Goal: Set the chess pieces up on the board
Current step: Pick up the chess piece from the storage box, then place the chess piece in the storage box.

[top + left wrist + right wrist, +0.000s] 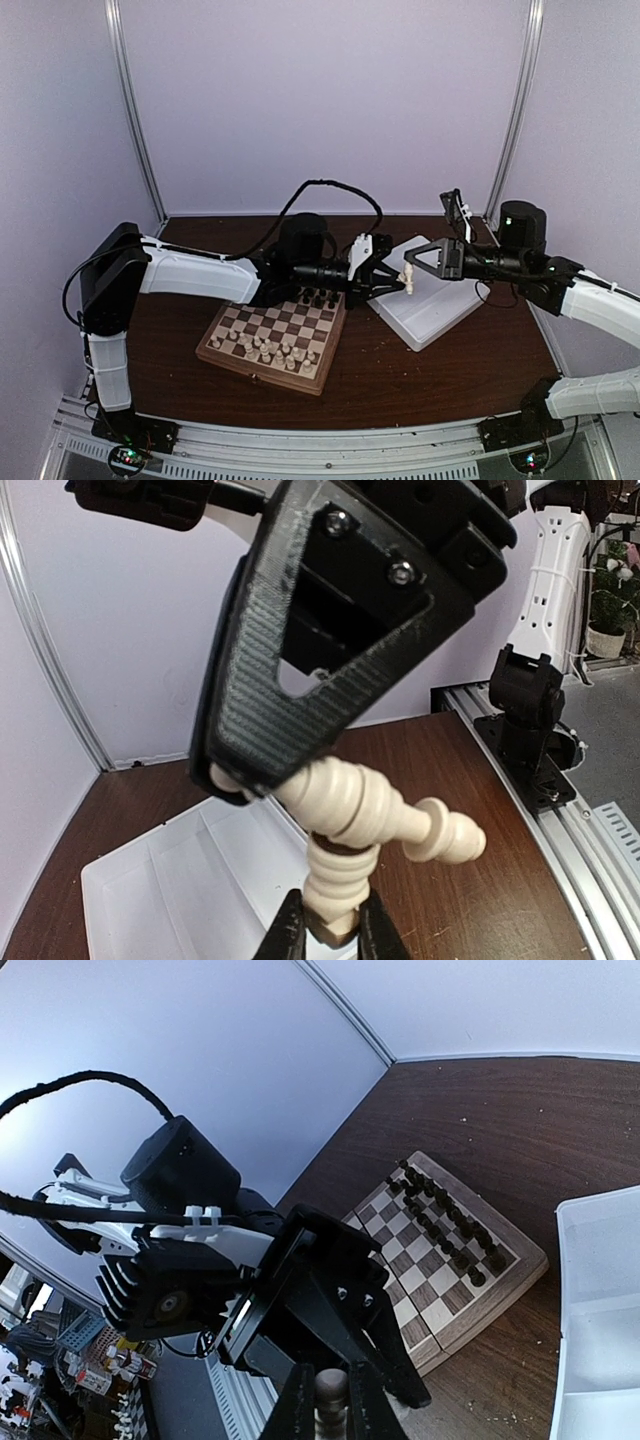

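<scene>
From above, the cream piece (407, 275) hangs in the air between board (250, 368) and tray (430, 312), where left fingers (392, 282) and right fingers (412, 262) meet, the left arm nearer the board; left wrist: left fingers all but closed on its base, axis sideways; right wrist: right fingers clamped shut on it.

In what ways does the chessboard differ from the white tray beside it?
The board is brown wood with light and dark squares; the tray is plain white. The board carries dark pieces and cream pieces; the tray shows none where it is visible. The board lies to the left, the tray to the right. Both lie flat on the dark table, each turned at an angle.
</scene>
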